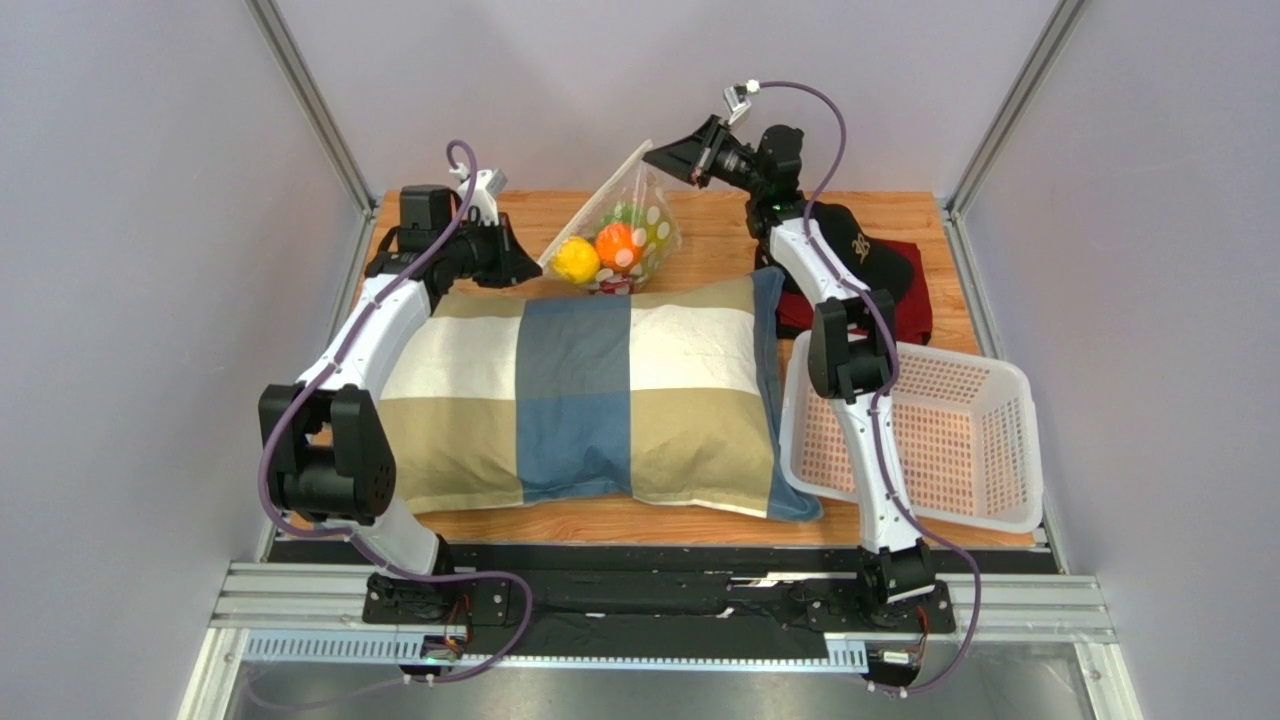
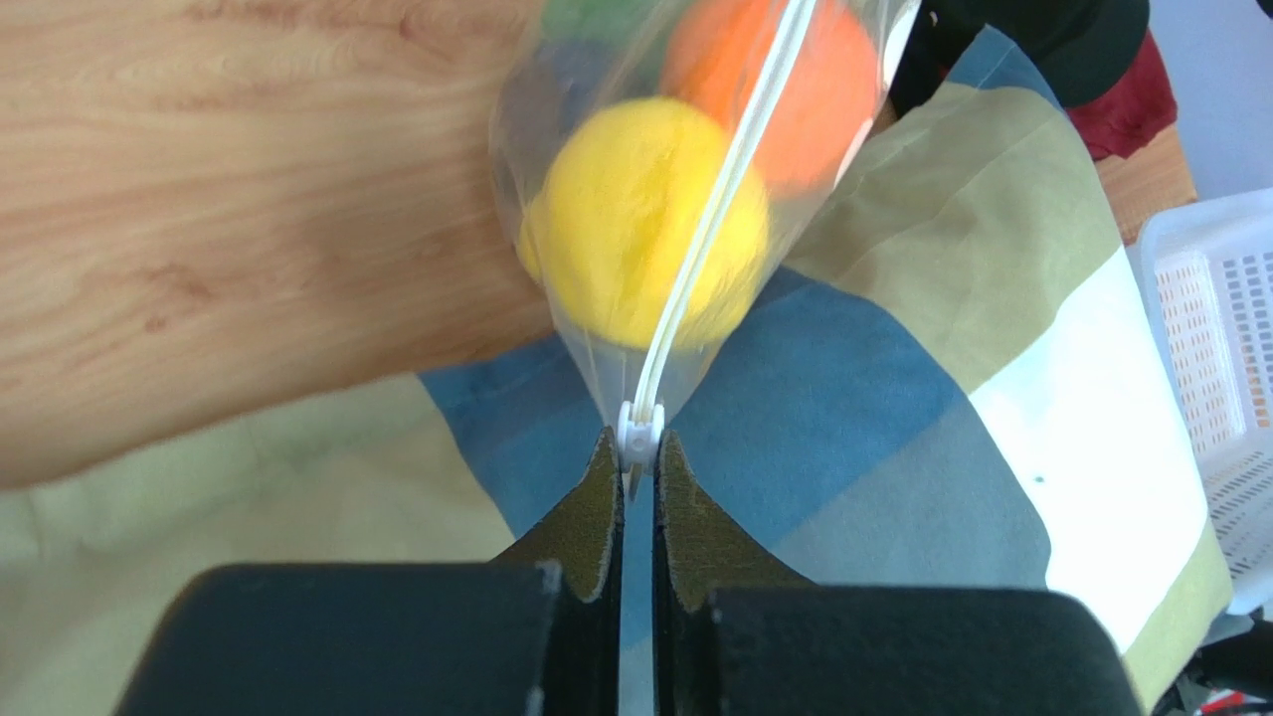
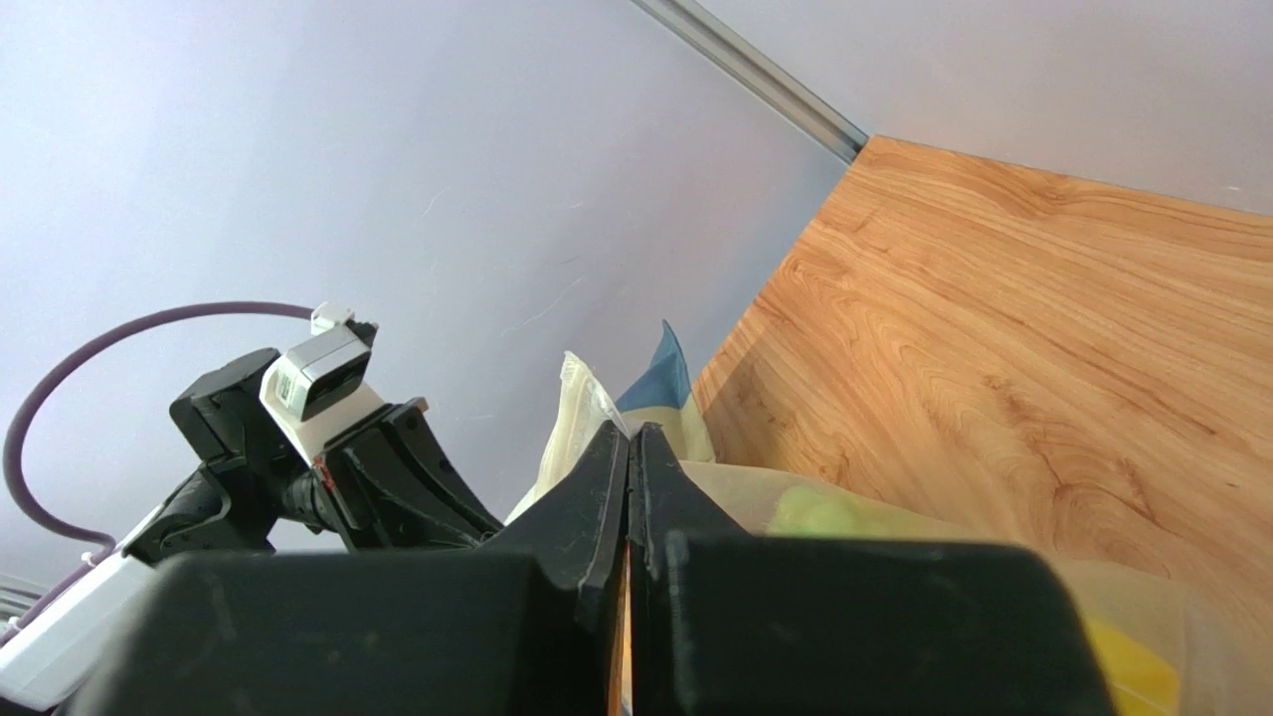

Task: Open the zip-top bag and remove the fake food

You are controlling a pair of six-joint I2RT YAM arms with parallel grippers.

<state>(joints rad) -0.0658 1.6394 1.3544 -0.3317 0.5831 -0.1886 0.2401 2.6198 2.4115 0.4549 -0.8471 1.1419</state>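
**Zip-top bag (image 1: 636, 203) stretched between both grippers**

The small clear plastic zip-top bag, printed with white oval dots, hangs slanted at the far side of the wooden table (image 1: 706, 267), just beyond the pillow. Inside it sits the fake food: a round yellow lemon (image 1: 576, 260) low down, a round orange fruit (image 1: 618, 245) beside it, and green pieces behind them.

The left gripper (image 2: 638, 466) is clamped on the lower end of the bag, its jaws pressed together on the small white zip slider (image 2: 640, 433); the white zip strip runs up from there across the lemon and the orange fruit. The right gripper (image 1: 658, 152) pinches the bag's raised top corner, jaws closed on the plastic.

The patchwork pillow (image 1: 601, 405) in cream, olive and blue fills the middle of the table. To its right stands a white perforated plastic basket (image 1: 969, 435), with a black cap (image 1: 869, 248) on a dark red cloth (image 1: 909, 312) behind it.
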